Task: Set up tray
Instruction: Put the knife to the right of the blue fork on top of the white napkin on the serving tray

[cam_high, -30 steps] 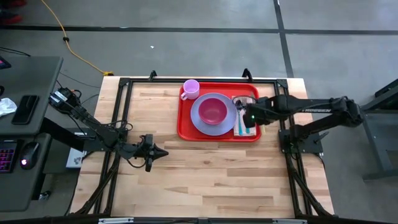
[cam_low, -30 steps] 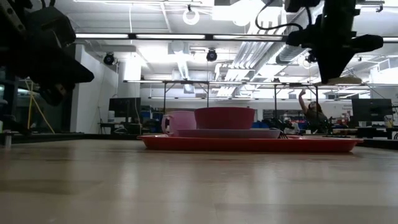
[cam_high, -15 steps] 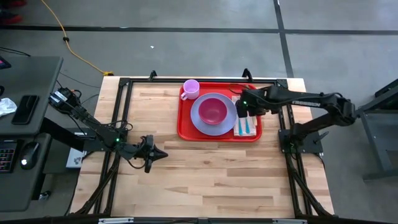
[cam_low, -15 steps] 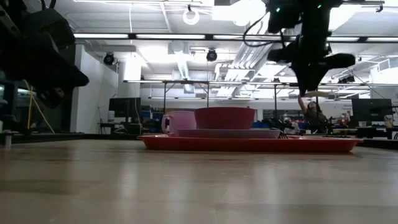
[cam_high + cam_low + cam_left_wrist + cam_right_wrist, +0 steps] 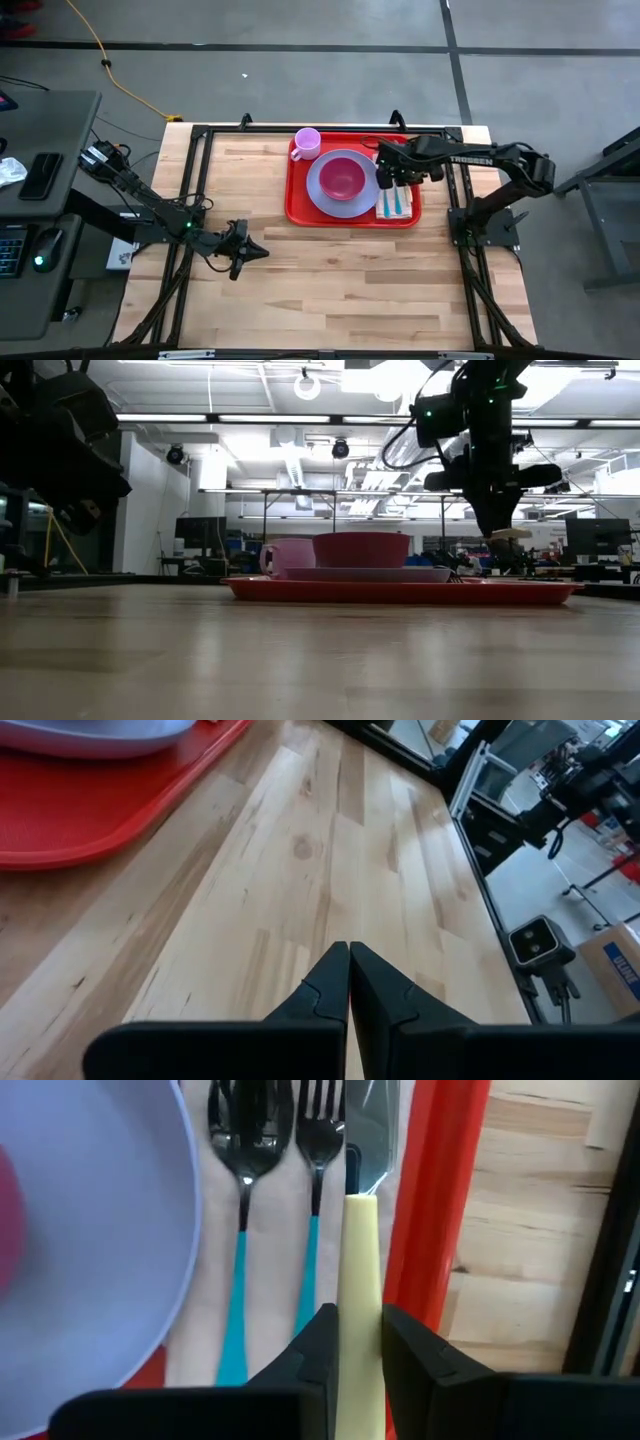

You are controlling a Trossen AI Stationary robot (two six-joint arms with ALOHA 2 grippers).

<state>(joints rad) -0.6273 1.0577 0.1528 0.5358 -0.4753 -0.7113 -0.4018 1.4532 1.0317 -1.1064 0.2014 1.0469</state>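
Now right hand lower, shifted toward plate, over tray

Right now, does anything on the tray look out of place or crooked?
Nothing stands out. On the tray the bowl sits centred on the plate, the cup stands upright at a corner, and the spoon and fork lie parallel on the napkin. Only the knife is off the tray, held above it in the right gripper.

Right wrist view: the plate and tray are cut off by the frame; the lower handle of the knife shows between the fingers of the right claw. High view: cutlery under the arm is too small to resolve.
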